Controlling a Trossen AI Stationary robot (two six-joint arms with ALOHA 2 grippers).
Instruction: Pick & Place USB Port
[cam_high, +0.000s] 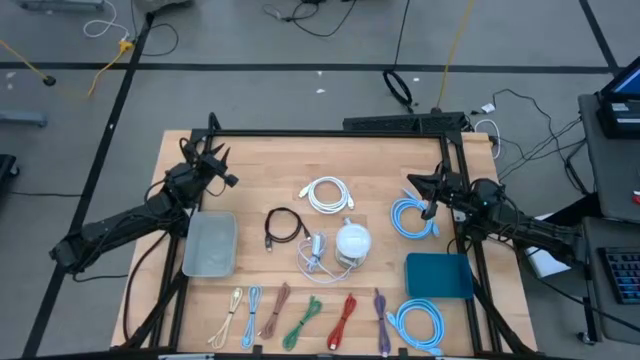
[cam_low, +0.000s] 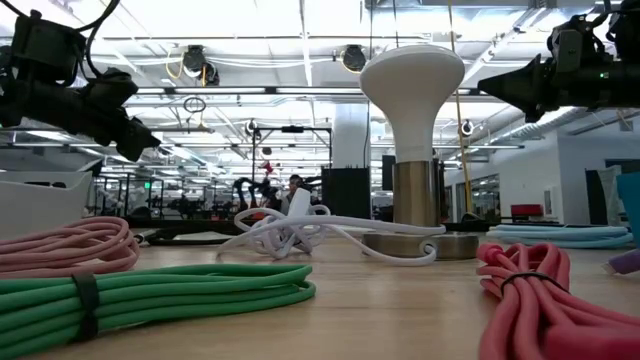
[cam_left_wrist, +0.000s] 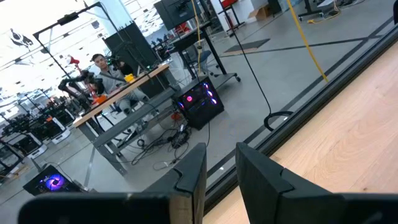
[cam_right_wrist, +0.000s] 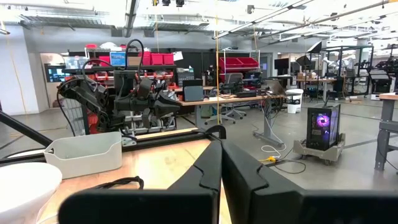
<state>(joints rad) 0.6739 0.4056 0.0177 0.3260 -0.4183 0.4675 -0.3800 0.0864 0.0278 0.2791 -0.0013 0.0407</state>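
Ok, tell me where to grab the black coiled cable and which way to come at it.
Probably take the black coiled cable across its loop strands, from straight above: it lies flat on the table, and clear wood rings it between the clear bin and white cable.

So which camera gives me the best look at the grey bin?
The high view: the whole grey bin shows from above, beside the left arm. The right wrist view catches its side wall across the table. The low view shows only part of it, and the left wrist view doesn't show it.
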